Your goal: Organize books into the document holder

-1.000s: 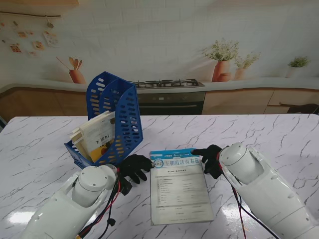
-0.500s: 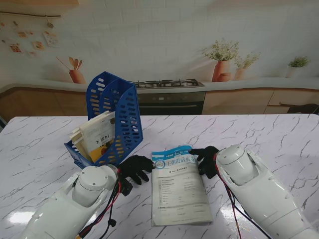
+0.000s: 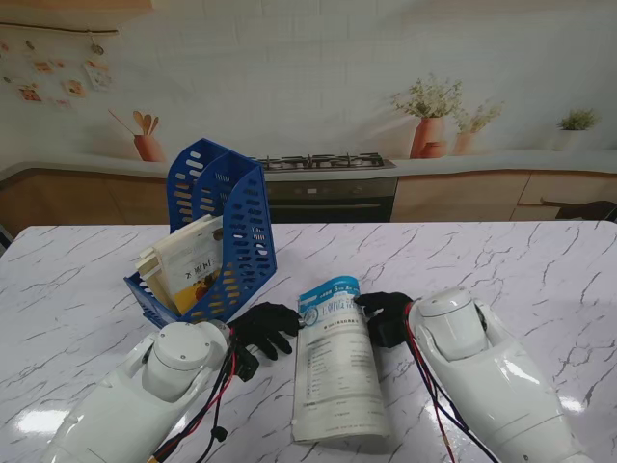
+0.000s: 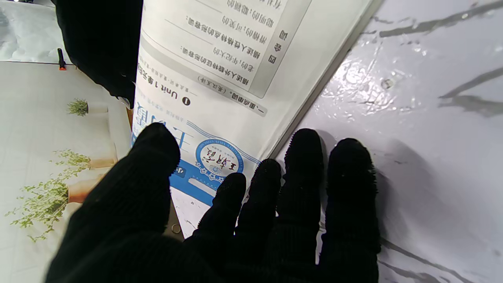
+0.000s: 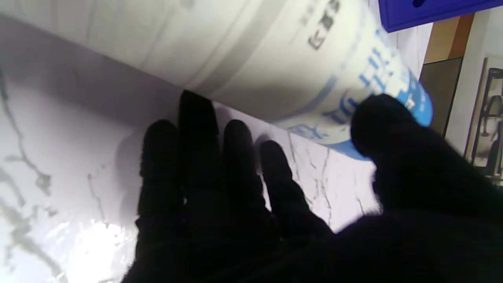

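A thin white workbook with a blue header (image 3: pixel 333 371) lies on the marble table between my two hands, its right side lifted and bowed upward. My right hand (image 3: pixel 384 316) is at its far right corner; in the right wrist view the fingers (image 5: pixel 196 157) reach under the raised workbook (image 5: pixel 235 51) and the thumb presses on the blue header. My left hand (image 3: pixel 262 326) is open, with its fingertips (image 4: pixel 302 157) against the workbook's (image 4: pixel 220 59) left edge. The blue document holder (image 3: pixel 246 231) stands tilted at the far left, with several books (image 3: pixel 188 265) in it.
The holder's blue corner (image 5: pixel 424 10) shows just beyond the workbook in the right wrist view. The marble table top (image 3: pixel 501 270) stretches to the right. A kitchen backdrop fills the wall behind the table.
My right hand has pushed leftward and the workbook's right side has risen and curled, so it looks narrower. The left hand has stayed at the left edge.
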Available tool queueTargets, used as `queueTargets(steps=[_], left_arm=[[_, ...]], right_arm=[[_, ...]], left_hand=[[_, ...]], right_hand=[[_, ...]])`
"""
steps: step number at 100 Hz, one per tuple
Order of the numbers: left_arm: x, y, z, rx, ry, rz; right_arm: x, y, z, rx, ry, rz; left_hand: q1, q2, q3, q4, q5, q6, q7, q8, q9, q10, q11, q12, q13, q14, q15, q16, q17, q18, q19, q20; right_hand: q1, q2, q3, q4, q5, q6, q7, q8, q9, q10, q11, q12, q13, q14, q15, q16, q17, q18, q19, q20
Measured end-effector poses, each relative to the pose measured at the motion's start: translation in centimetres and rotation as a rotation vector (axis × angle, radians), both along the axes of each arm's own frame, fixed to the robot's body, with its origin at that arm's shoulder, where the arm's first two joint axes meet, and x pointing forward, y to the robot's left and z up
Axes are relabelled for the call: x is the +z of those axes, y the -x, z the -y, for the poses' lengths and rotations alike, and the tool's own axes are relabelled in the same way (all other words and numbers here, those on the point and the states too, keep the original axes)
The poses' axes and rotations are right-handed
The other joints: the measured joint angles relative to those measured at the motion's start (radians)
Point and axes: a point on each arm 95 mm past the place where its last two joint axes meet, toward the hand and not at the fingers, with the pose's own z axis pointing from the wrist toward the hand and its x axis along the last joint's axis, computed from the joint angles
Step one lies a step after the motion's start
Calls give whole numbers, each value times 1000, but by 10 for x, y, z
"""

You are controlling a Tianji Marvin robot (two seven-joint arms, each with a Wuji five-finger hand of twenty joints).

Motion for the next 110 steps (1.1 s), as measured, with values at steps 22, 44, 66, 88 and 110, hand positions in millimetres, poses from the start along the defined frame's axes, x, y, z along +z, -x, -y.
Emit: queueTargets(steps=[22, 44, 66, 88, 110], left_arm=[[0, 0, 0, 0, 6, -3], [0, 1, 1, -2, 11, -7], [1, 2, 3, -21, 28, -14], [3, 4, 9, -112, 52, -17], [5, 1, 12, -124, 64, -58]], right_arm=[[0, 0, 2, 12, -30, -13], [-1, -2, 4, 17, -53, -36], [-1, -3, 2, 32, -49, -44], [-1, -5, -4, 79, -21, -12], [-2, -6, -7, 89, -20, 12]], left_hand=[[0, 0, 0, 0, 0, 0, 0, 0, -11, 0, 0, 0, -5, 0, -1, 1, -7, 0, 0, 10], [0, 0, 0, 0, 0, 0, 0, 0, -17, 0, 0, 0, -11, 0, -3, 2, -14, -2, 0, 15], [0, 1, -38, 0, -41, -12, -46, -14, -98, 17, -66, -20, -130, 0, -33, -4, -151, -3, 12, 17], [0, 2, -97, 0, -154, -86, -123, -28, -339, 20, -189, -45, -250, -1, -58, 20, -294, 9, 4, 10], [0, 3, -135, 0, -236, -36, -282, -90, -399, -13, -244, -69, -275, -1, -59, 20, -296, 9, -31, 10]], right_hand=[[0, -10, -1, 0, 76, -19, 107, 85, 12, -75, 149, 264, -3, -148, 306, 144, 15, -22, 11, 74], [32, -3, -38, 0, 125, -96, 182, 158, 0, -91, 123, 318, -63, -156, 293, 156, 16, -63, 11, 102], [42, 14, -42, 0, 126, -107, 176, 135, -20, -90, 31, 257, -78, -103, 90, 60, 16, -58, -2, 96], [41, 14, -58, 0, 126, -107, 171, 123, -20, -86, 30, 246, -78, -103, 77, 55, 19, 119, -2, 85], [39, 14, -44, 0, 126, -107, 171, 123, -20, -86, 30, 246, -78, -103, 71, 55, 19, 259, 13, 76]])
